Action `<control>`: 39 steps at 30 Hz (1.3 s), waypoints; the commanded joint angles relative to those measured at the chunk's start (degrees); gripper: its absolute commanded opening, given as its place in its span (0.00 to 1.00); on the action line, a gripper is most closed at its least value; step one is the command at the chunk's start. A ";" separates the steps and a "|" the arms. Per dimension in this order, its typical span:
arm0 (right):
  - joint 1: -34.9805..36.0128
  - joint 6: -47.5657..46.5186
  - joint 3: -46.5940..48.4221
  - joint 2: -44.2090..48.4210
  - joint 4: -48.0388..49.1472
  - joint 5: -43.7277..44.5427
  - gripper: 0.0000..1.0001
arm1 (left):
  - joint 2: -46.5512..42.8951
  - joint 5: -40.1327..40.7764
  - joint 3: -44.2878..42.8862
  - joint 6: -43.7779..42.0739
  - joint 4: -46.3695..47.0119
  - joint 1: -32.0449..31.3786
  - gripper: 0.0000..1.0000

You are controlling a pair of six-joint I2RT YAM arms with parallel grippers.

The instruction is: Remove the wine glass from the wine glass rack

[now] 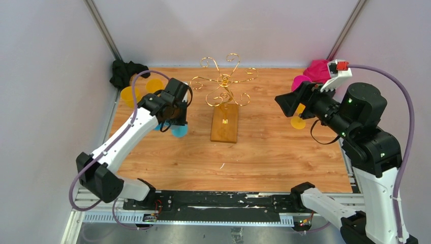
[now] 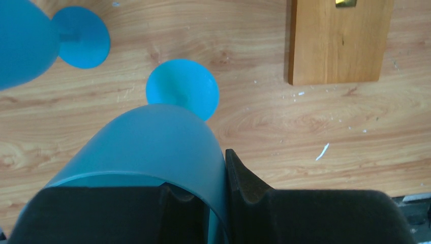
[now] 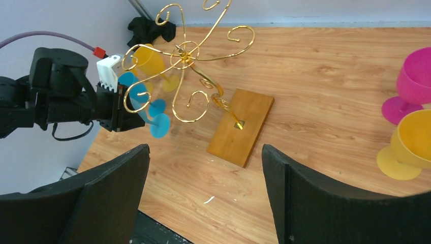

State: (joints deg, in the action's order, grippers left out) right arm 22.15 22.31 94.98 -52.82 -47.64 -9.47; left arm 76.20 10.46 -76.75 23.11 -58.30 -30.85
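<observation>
Wood-grain tabletop [image 1: 284, 147] inside pale lilac walls [image 1: 228, 30]; the left gripper [image 1: 175, 118], stretched forward, clamps a frosted blue wine glass [image 2: 152, 142] (left of the gold wire rack [image 1: 224, 81]), while the right gripper [image 3: 204, 152] hovers, jaws spread.

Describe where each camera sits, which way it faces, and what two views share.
Top external: above and behind, looking down at the table; both arms, wine glass rack central.
Left wrist: on the left arm, facing down; left gripper holds a blue wine glass.
Right wrist: faces leftward across the table; open right gripper.
Shared: both wrist views show the rack's wooden base.
</observation>
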 commanded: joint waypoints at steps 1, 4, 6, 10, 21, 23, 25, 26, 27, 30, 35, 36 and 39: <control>0.59 -2.45 1.65 1.26 -2.74 3.68 0.86 | 4.33 -3.27 -0.14 -1.04 6.58 4.30 0.00; 0.61 -2.87 1.40 1.53 -2.82 4.29 0.86 | 7.35 -4.71 -0.74 -1.64 8.44 6.96 0.00; 0.61 -3.01 1.21 1.37 -2.81 4.85 0.86 | 9.69 -4.24 -2.19 -1.94 8.56 7.87 0.00; 0.60 -3.23 1.04 0.74 -2.56 5.12 0.86 | 15.00 -5.11 -5.08 -2.39 9.42 9.29 0.00; 0.61 -4.07 -0.73 -0.33 -0.84 6.09 0.87 | 25.21 -6.14 -10.70 -1.67 11.87 11.76 0.00; 0.61 -4.18 -1.10 -0.22 -0.41 5.96 0.87 | 25.72 -5.49 -11.00 -1.68 12.15 11.86 0.00; 0.56 -4.06 -1.44 -0.18 0.08 5.96 0.87 | 26.06 -4.86 -11.21 -1.67 12.35 12.02 0.00; 0.56 -4.02 -1.74 -0.14 0.48 5.89 0.87 | 26.18 -4.24 -11.28 -1.55 12.49 12.12 0.00; 0.55 -3.92 -2.10 -0.09 0.91 5.73 0.87 | 26.46 -3.85 -11.50 -1.57 12.51 12.24 0.00; 0.61 -3.55 -2.88 0.09 1.94 5.11 0.87 | 27.63 -4.25 -11.99 -1.91 12.70 12.65 0.00; 0.61 -3.22 -3.15 0.36 2.37 4.48 0.87 | 28.05 -3.80 -10.73 -1.17 13.66 12.75 0.03; 0.61 -3.13 -3.14 0.47 2.33 4.42 0.87 | 28.11 -3.78 -10.63 -1.14 13.69 12.75 0.04; 0.60 -3.02 -3.30 0.76 2.39 4.25 0.87 | 28.21 -3.78 -10.29 -1.14 13.71 12.83 0.09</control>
State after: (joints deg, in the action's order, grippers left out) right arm 22.15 19.25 92.27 -53.08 -46.54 -4.56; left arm 103.59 5.76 -87.00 21.65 -45.67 -18.44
